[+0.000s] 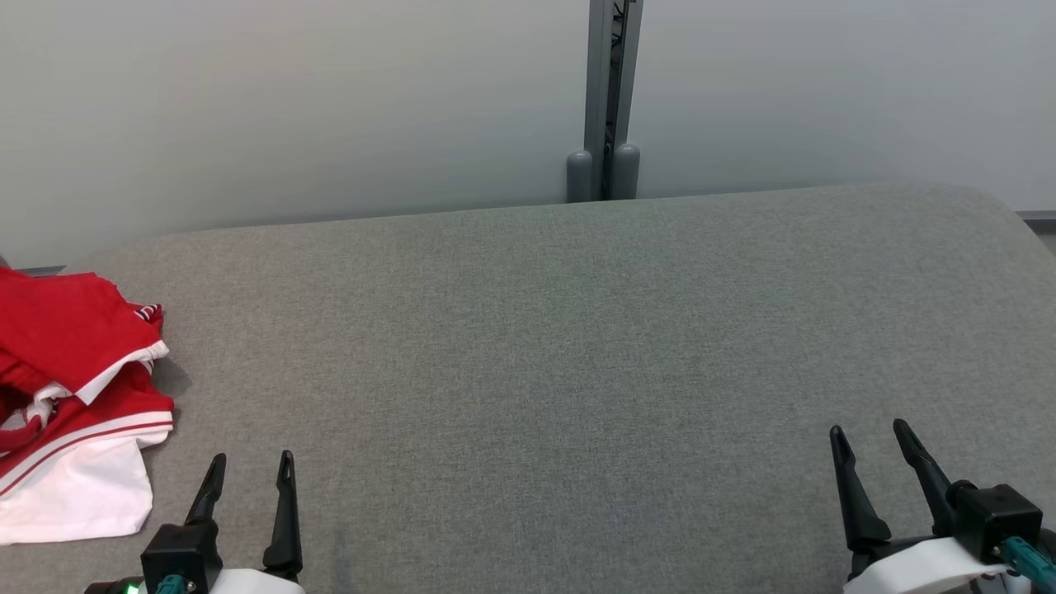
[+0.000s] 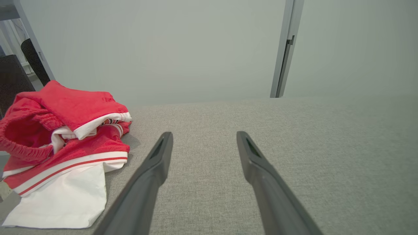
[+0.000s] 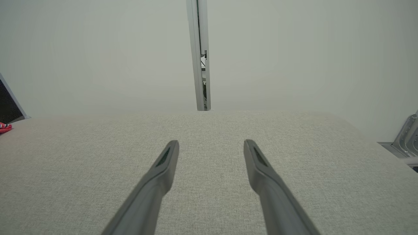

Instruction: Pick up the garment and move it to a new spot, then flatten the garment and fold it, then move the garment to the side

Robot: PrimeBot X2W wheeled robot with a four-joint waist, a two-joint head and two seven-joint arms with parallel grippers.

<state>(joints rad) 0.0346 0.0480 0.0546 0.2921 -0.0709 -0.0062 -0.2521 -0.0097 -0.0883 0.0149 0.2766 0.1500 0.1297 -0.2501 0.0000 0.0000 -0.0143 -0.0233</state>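
The left gripper (image 1: 252, 456) and right gripper (image 1: 868, 427) are held empty, fingers (image 2: 156, 163) spread wide; the crumpled garment (image 1: 74, 396), judged light and limp, is best pinched at a raised fold.

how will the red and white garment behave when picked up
Probably floppy: the garment lies crumpled in loose folds, so it should drape and unfurl. Likely light, as thin cloth. Pushed across the woven grey surface, it may bunch rather than slide.
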